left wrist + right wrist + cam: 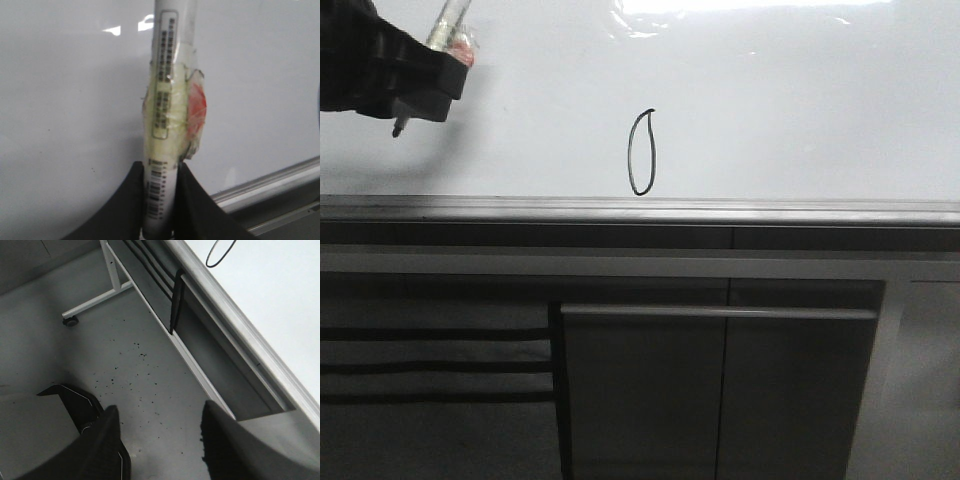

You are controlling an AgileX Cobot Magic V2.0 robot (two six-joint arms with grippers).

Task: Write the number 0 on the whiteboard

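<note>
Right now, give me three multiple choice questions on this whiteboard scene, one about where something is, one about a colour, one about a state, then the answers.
1. Where on the whiteboard is the number 0?
A. near the lower edge, about mid-width
B. in the upper right corner
C. under the left tool

2. What colour is the line of the number 0?
A. red
B. black
C. blue

3. What is the state of the left tool?
A. open and empty
B. shut on an eraser
C. shut on the marker

Answers:
1 A, the front view shows the oval just above the grey metal edge, near the middle.
2 B, the stroke is thin and black.
3 C, the left wrist view shows both fingers pressed against the taped marker barrel.
</note>
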